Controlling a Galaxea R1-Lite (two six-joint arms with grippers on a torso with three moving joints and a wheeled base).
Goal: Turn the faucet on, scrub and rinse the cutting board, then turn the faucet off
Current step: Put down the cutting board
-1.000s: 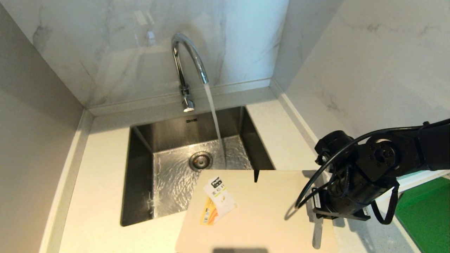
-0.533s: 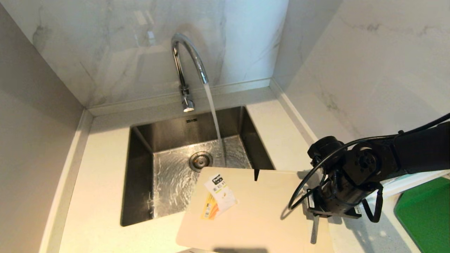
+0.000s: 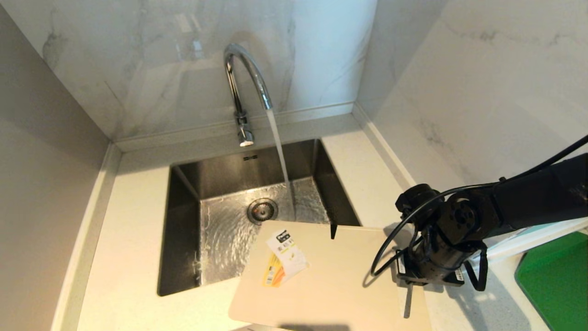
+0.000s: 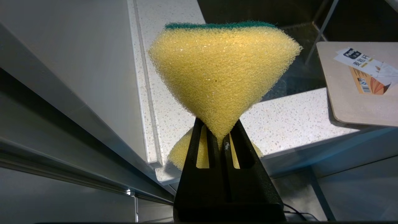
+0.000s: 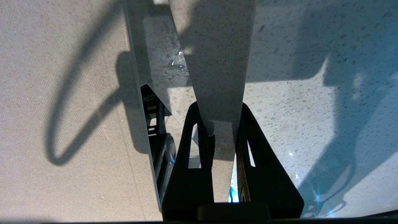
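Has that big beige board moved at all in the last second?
Yes. The cutting board, held at its handle end by the right tool, has slid slightly left and tilted; its bottom-left corner now shows, judged against the sink.

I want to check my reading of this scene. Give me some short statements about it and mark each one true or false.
1. Water runs from the faucet. True.
2. The left gripper holds nothing. False: it is shut on a yellow sponge.
3. The right gripper grips the cutting board by its edge. True.
4. The board lies fully inside the sink. False: only one corner overhangs it.
5. The board carries a paper label. True.
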